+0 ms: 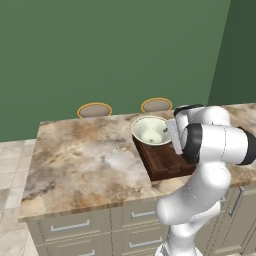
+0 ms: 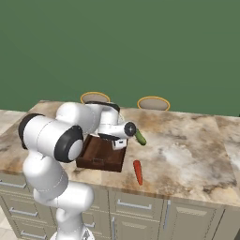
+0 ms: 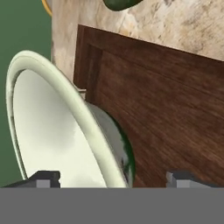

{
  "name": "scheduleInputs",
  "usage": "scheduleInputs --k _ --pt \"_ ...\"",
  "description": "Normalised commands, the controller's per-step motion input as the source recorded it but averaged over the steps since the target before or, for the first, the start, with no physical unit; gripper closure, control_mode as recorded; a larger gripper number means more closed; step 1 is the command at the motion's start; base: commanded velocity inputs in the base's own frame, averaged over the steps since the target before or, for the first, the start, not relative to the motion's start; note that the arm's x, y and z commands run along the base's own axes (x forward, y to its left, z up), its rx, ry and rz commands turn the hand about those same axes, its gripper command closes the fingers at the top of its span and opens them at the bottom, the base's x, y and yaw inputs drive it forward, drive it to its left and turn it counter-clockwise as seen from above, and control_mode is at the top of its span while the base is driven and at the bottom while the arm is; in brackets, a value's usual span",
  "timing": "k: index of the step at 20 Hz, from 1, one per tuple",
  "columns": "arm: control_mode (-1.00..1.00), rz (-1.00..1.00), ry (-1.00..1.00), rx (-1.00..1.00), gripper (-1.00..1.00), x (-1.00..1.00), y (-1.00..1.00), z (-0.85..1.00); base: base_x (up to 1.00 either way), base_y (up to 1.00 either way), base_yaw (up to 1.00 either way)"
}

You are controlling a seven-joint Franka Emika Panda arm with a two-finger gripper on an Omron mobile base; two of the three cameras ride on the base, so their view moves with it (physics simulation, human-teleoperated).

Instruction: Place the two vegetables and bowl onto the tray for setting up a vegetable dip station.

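A marbled beige-and-brown stone countertop tops a kitchen island with pale grey-green drawer fronts bearing slim silver bar handles. Behind the island, two round stool seats show over its far edge: the left stool seat and the right stool seat, each grey with a yellow rim (the same pair appears from the other side in the right base view). A plain dark green wall fills the background, and pale floor tiles lie beside the island's left end
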Motion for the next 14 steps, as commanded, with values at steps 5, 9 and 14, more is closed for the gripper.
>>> scheduleInputs --k 5,9,14 --pt "-1.0 0.0 0.0 0.0 -1.0 0.02 -0.05 0.22 0.0 0.0 0.0" --pt "-1.0 0.0 0.0 -0.01 -1.0 0.0 -0.21 0.32 0.0 0.0 0.0" --pt "-1.0 0.0 0.0 -0.03 -1.0 -0.03 -0.23 0.26 0.0 0.0 0.0"
